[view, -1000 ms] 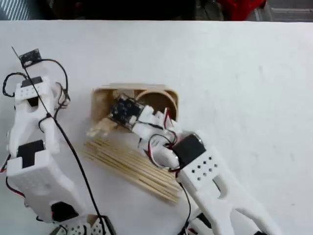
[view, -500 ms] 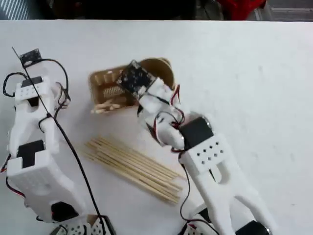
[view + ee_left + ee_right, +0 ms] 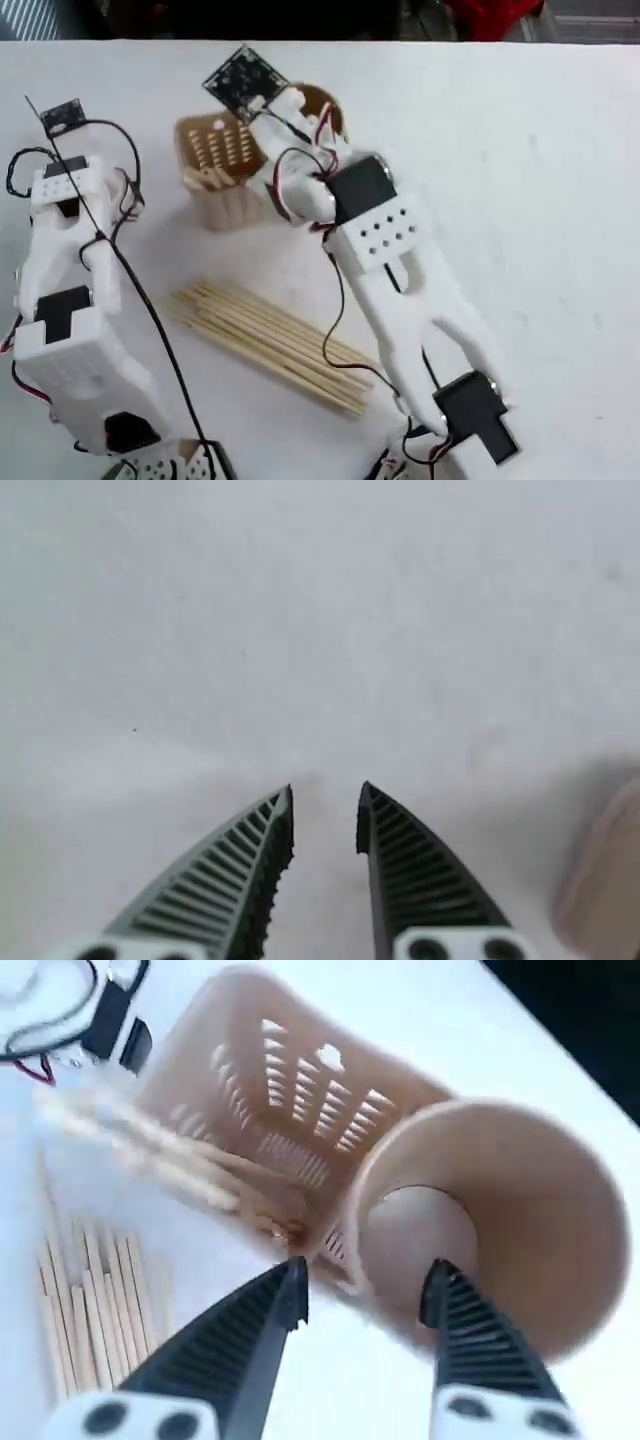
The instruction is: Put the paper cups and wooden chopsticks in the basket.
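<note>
**Cup and basket at the far side, loose chopsticks nearest**

A bundle of wooden chopsticks (image 3: 272, 338) lies flat on the white table (image 3: 520, 200), nearest the arms' bases and well apart from the basket. To its left the left arm is folded. The left hand (image 3: 325, 802) hangs over bare table with its fingers slightly parted and nothing between them.

Farther out sits the basket (image 3: 225, 150), its open top facing up. A few more chopsticks (image 3: 170, 1165) lie across its rim. Inside the basket is a paper cup (image 3: 520, 1210), its mouth towards the right wrist camera. The right hand (image 3: 365, 1272) is spread open astride the cup's rim, one finger inside and the other outside by the basket, not pinching it.
</note>
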{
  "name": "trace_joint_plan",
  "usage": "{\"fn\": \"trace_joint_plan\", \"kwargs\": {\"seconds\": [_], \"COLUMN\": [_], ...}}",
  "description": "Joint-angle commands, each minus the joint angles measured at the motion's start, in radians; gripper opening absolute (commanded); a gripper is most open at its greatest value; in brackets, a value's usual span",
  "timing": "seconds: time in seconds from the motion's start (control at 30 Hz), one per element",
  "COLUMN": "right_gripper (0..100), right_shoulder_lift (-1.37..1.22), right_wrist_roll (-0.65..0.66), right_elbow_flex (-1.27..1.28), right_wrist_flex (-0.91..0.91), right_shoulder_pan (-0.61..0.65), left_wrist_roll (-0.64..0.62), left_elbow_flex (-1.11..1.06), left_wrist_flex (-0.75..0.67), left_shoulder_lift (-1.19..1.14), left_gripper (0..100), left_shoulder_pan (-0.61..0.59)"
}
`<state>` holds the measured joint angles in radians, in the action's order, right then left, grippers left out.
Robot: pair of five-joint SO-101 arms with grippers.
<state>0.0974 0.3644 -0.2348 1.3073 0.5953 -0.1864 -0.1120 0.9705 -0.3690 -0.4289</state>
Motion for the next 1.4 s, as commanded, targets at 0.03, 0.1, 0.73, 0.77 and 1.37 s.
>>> {"fn": "trace_joint_plan", "kwargs": {"seconds": [0.03,0.1,0.73,0.77,1.37], "right_gripper": [19.7,19.7,19.8,19.8,19.4], "right_shoulder_lift": [0.01,0.01,-0.32,-0.346,-0.61], "right_wrist_roll": [-0.006,-0.006,-0.18,-0.19,-0.196], "right_elbow_flex": [-0.173,-0.23,-0.621,-0.654,-0.752], "right_wrist_flex": [0.094,0.128,0.143,0.147,0.263], "right_shoulder_pan": [0.01,0.004,-0.196,-0.197,-0.248], "left_wrist_roll": [0.012,0.012,0.012,0.012,0.012], "left_elbow_flex": [0.003,0.003,0.003,0.005,0.005], "left_wrist_flex": [-0.015,-0.015,-0.015,-0.015,-0.015], "left_shoulder_lift": [0.005,0.005,0.005,0.005,0.007], "left_gripper": [12,12,12,12,12], "left_shoulder_pan": [0.018,0.018,0.022,0.022,0.021]}}
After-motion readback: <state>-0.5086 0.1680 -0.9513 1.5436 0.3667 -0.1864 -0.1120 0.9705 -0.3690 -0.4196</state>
